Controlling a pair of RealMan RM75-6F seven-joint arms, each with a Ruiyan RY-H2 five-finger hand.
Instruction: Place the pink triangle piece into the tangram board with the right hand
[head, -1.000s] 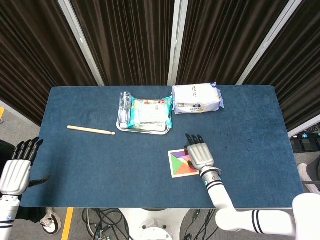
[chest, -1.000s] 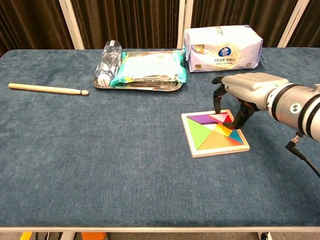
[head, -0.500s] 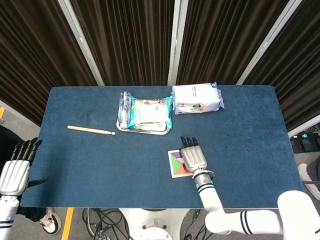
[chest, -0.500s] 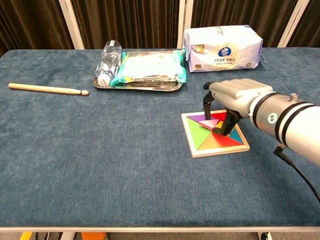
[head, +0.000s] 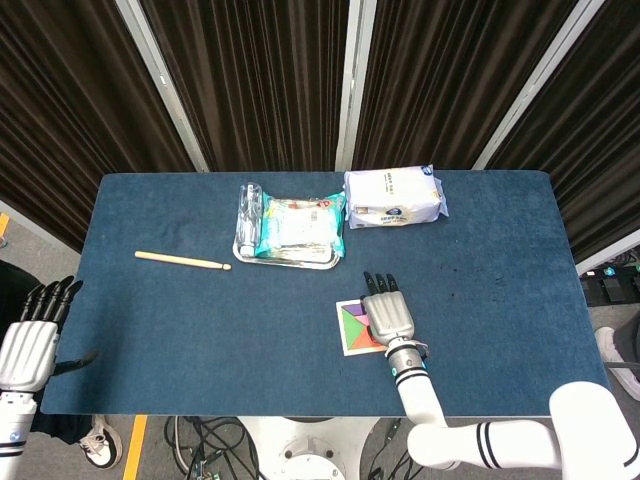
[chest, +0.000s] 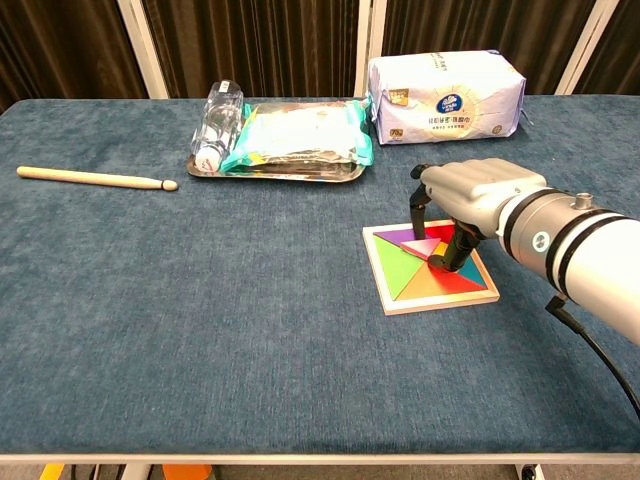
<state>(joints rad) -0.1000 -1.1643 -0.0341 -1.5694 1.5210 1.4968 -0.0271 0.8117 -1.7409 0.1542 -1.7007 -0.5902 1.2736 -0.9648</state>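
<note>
The tangram board (chest: 388, 286) lies right of centre on the blue table, with purple, green, orange, red and blue pieces in it. The pink triangle piece (chest: 424, 247) lies a little tilted in the board's upper middle. My right hand (chest: 472, 192) hovers over the board's far side with its fingers (chest: 415, 208) pointing down, pinching the pink triangle at its right corner. In the head view this right hand (head: 388, 314) covers the right part of the board (head: 349, 330). My left hand (head: 30, 338) hangs off the table's left edge, fingers apart and holding nothing.
A metal tray (chest: 270, 170) at the back holds a plastic bottle (chest: 216, 125) and a snack packet (chest: 298, 135). A white tissue pack (chest: 445, 95) stands behind the board. A wooden stick (chest: 95, 179) lies at the far left.
My right hand shifted left across the board, carrying the pink triangle from the board's right side to its upper middle. In the last half second it barely moved. The left hand stayed put.
</note>
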